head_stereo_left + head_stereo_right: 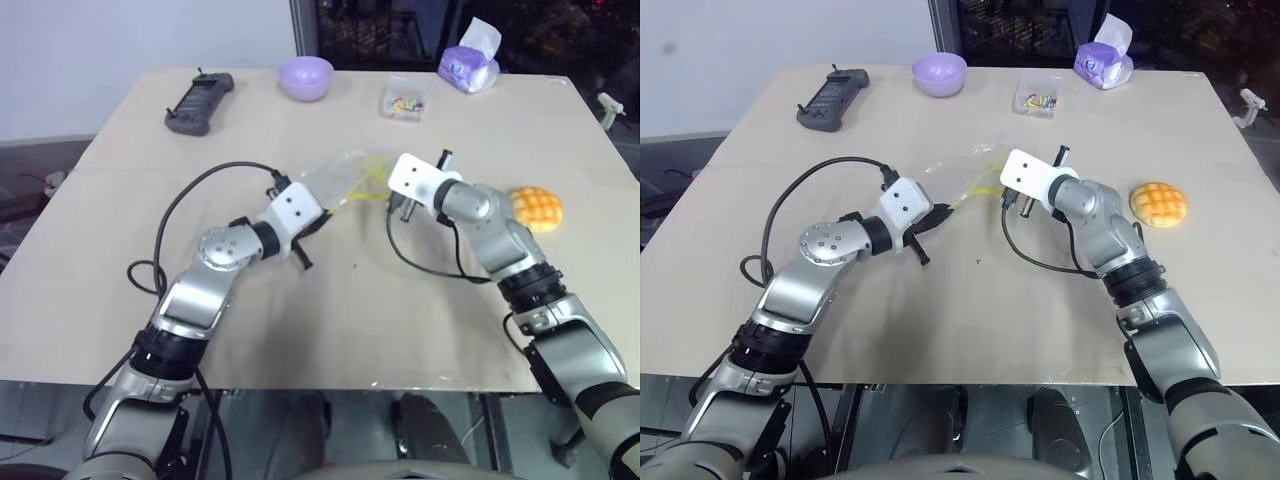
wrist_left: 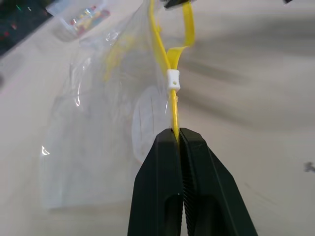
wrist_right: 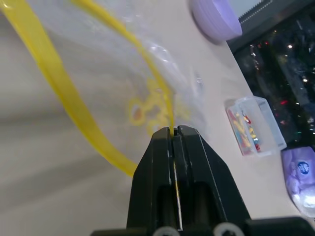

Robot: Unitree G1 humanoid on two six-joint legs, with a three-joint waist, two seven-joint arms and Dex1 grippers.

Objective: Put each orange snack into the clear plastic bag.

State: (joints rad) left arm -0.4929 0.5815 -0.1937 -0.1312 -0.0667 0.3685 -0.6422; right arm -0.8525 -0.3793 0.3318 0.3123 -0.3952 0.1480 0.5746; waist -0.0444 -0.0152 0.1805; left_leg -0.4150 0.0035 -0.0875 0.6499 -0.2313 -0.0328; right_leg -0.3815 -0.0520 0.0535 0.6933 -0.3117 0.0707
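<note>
Left wrist view: left tool clamps the clear plastic bag by its yellow zip strip; right tool pinches the strip's other side (mouth partly apart). Orange snack sits on the bench, right of the bag.

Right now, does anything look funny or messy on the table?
Nothing is spilled or broken. The clear plastic bag is crumpled, pinched by its yellow strip between the left gripper and right gripper. The orange snack sits outside it, whole.
</note>
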